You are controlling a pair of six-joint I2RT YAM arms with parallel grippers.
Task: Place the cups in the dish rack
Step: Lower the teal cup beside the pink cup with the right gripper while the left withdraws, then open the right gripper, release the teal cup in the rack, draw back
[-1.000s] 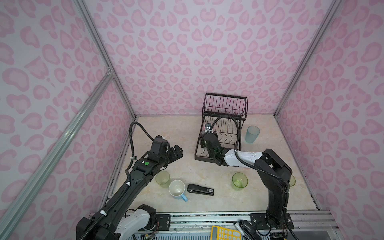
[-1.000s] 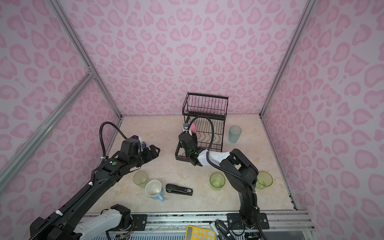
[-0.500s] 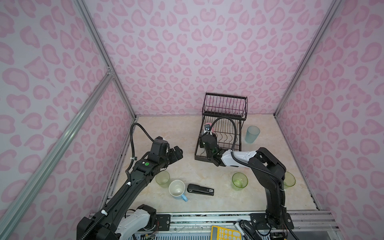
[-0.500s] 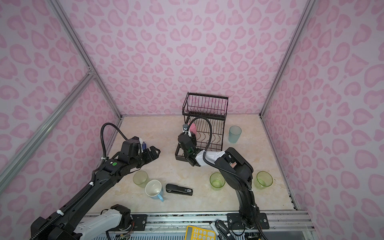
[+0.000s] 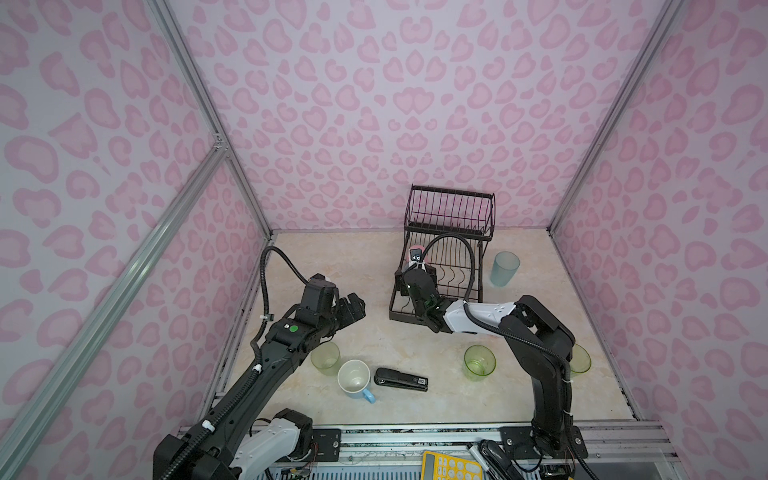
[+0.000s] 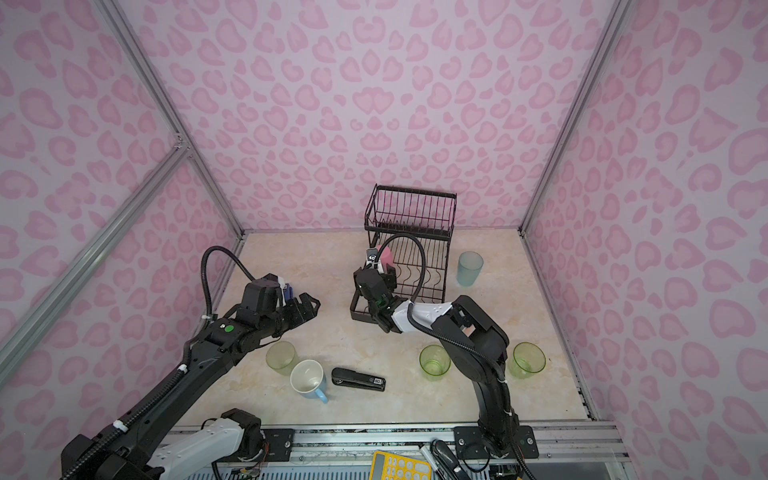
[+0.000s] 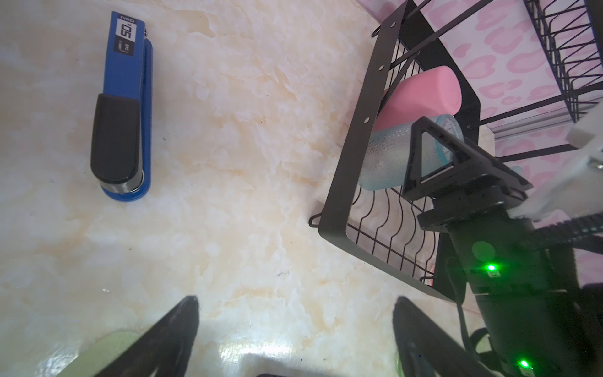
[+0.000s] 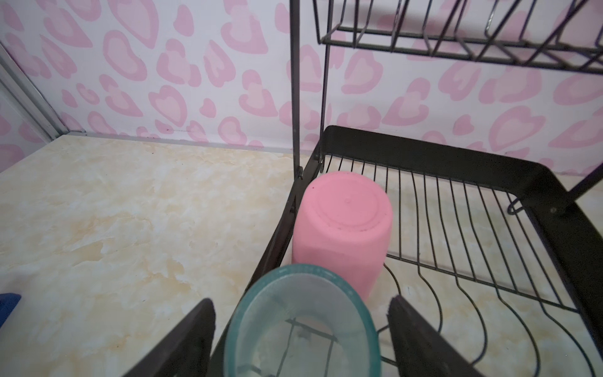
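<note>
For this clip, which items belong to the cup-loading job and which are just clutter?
Job: dish rack, pink cup, textured blue cup, frosted tumbler, pale green tumbler, mug, two clear green cups.
Clutter: black stapler, blue stapler, yellow calculator.

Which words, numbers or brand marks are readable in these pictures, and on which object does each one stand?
"nep": on the end of the blue stapler, in the left wrist view.
"50": on the same stapler's label; the smaller print beside it is too small to read.
The black stapler has a white sticker, too small to read.
</note>
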